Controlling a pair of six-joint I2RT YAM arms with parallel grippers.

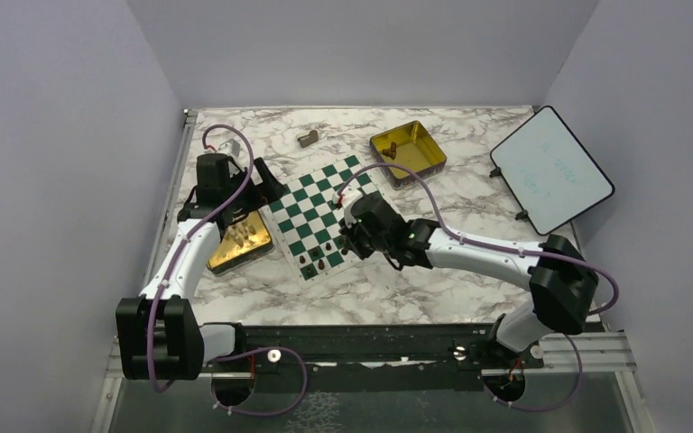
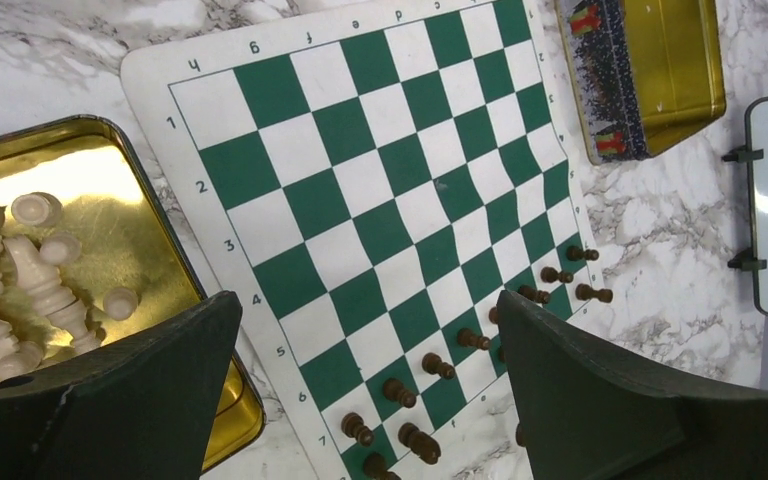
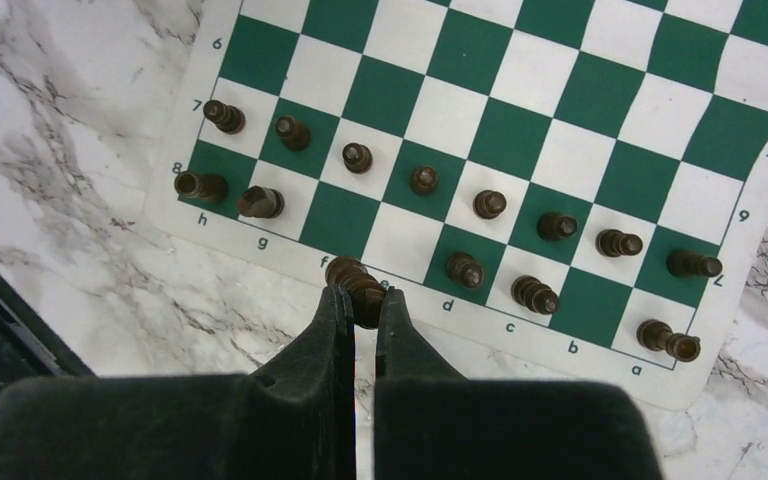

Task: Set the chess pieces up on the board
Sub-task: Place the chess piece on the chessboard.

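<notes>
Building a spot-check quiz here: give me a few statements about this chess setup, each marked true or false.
1. The right tool is shut on a dark piece. True.
2. The left tool grips a cream piece. False: it is open and holds nothing.
3. Cream pieces lie in a gold tin beside the board. True.
4. Cream pieces stand on the board. False: only dark pieces stand on it.

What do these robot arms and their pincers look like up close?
Both arms, left arm and right arm, have white tube-like links with chunky black joints. A thin purple cable loops along each. The left gripper and right gripper each have two flat, matte dark fingers.
</notes>
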